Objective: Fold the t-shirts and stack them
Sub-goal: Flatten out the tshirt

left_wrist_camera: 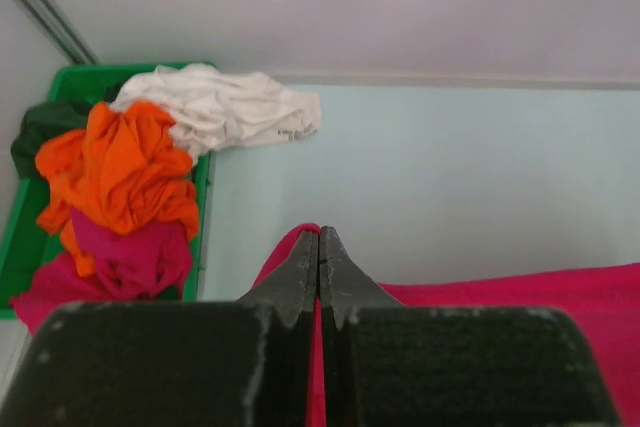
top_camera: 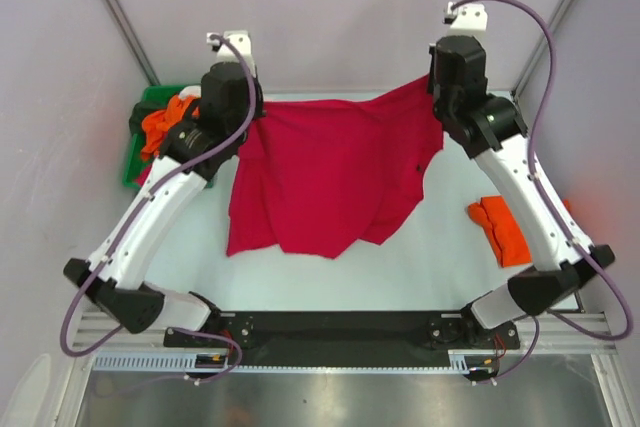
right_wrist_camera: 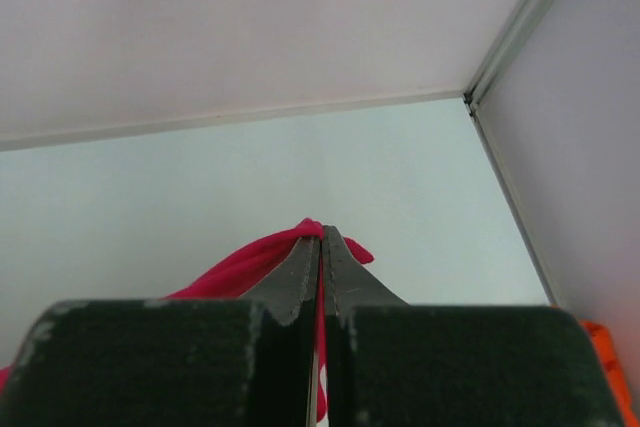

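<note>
A large crimson-red t-shirt [top_camera: 330, 172] hangs stretched between my two grippers over the middle of the table, its lower edge near the front. My left gripper [left_wrist_camera: 320, 239] is shut on its left top corner, red cloth [left_wrist_camera: 290, 252] pinched between the jaws. My right gripper [right_wrist_camera: 322, 235] is shut on the right top corner, with red cloth [right_wrist_camera: 250, 265] showing at the tips. An orange folded t-shirt [top_camera: 500, 227] lies at the right, partly under my right arm. Orange [left_wrist_camera: 125, 172], magenta [left_wrist_camera: 125, 257], white [left_wrist_camera: 225, 107] and dark [left_wrist_camera: 40, 127] t-shirts are piled at the green bin.
The green plastic bin [top_camera: 140, 147] stands at the far left corner, its rim [left_wrist_camera: 20, 247] beside my left gripper. Grey enclosure walls and a metal corner post [right_wrist_camera: 515, 32] close in the back and sides. The black base rail [top_camera: 330, 327] runs along the near edge.
</note>
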Controlling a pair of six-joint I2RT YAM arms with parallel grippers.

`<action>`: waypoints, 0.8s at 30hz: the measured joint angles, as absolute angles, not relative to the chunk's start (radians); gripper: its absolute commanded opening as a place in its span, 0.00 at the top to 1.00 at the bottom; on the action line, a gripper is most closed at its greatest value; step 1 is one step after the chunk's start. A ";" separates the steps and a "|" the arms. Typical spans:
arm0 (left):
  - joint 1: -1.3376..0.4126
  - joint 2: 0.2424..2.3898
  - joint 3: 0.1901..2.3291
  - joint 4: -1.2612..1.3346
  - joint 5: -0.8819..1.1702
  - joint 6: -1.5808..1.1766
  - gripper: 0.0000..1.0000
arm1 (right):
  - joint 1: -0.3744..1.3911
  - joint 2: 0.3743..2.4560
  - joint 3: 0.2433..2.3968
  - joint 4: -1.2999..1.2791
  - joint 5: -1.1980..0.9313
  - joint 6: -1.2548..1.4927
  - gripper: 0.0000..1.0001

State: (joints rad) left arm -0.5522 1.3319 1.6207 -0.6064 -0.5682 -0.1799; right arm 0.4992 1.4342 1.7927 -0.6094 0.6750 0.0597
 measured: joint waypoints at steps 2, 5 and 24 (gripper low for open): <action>-0.549 1.391 1.698 -0.606 -0.568 -0.157 1.00 | 0.488 1.510 1.884 -0.610 0.674 0.059 1.00; -0.548 1.457 1.844 -0.588 -0.563 -0.128 1.00 | 0.490 1.585 2.005 -0.596 0.665 0.058 1.00; -1.141 1.009 1.497 -0.524 -0.936 -0.052 1.00 | 0.857 1.056 1.506 -0.473 0.914 -0.119 1.00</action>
State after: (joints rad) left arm -1.1412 1.0092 1.4967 -0.5240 -0.9363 -0.0517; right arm 0.8570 1.0557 1.5063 -0.4732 0.9142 -0.1188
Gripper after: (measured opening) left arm 0.006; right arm 0.009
